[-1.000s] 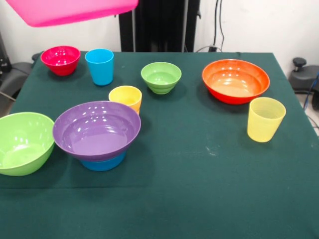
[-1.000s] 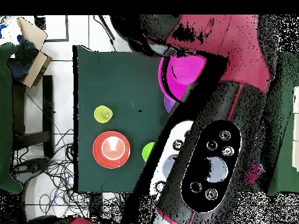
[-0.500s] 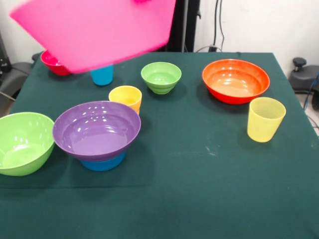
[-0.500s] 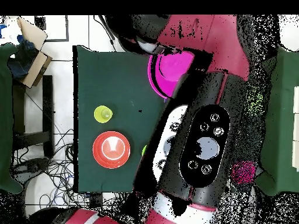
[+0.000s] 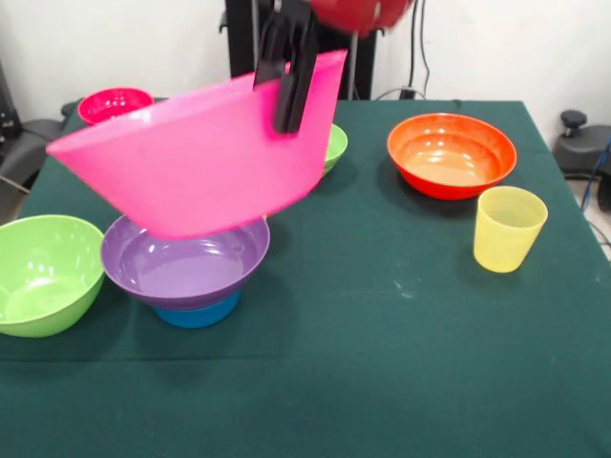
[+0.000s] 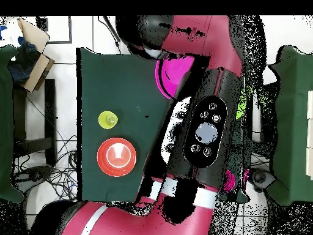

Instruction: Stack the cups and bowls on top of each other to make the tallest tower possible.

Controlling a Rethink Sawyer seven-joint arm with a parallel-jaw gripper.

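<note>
Gripper (image 5: pixel 289 72) is clamped on the near rim of the big pink bowl (image 5: pixel 200 162), one finger inside the wall, one outside. The bowl hangs tilted, off the table (image 5: pixel 401 324), directly above the purple bowl (image 5: pixel 186 272), which sits on an upturned blue bowl (image 5: pixel 198 312). Big lime green bowl (image 5: pixel 43 272) sits just beside that stack. Orange bowl (image 5: pixel 451 155) and pale yellow cup (image 5: pixel 509 229) are well apart from it.

A white wall (image 5: pixel 115 43) stood behind the claw (image 5: pixel 291 91), with cables (image 5: pixel 417 48) hanging down it. Below lay a dark green tablecloth (image 5: pixel 401 363). Tiled floor (image 6: pixel 61 37), a cardboard box (image 6: pixel 33 46) and loose wires (image 6: pixel 58 177) lay beside the table.
</note>
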